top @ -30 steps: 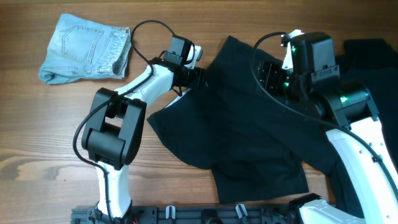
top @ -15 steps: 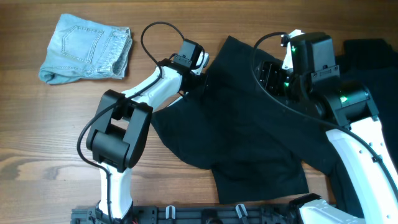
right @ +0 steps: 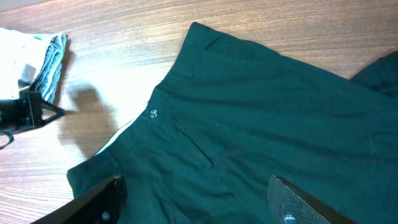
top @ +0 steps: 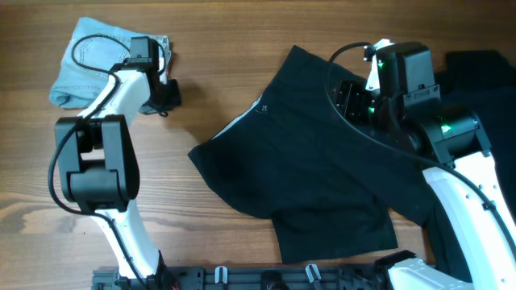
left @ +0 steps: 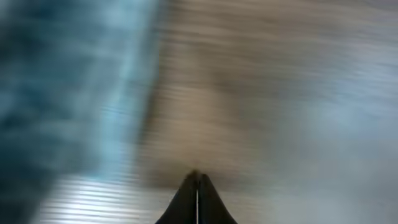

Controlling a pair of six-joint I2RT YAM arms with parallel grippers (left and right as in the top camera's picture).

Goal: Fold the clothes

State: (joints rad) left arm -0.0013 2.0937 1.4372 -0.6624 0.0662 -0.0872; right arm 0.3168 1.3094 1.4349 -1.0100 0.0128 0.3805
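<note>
Overhead: black garment (top: pixel 306 177), folded denim garment (top: pixel 76 71).

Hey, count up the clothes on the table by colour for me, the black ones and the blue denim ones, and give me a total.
Black: 2, the black shorts spread out in the middle and a black garment at the far right, partly hidden.
Light-blue denim: 1, the denim garment at the far left.
Total: 3
</note>
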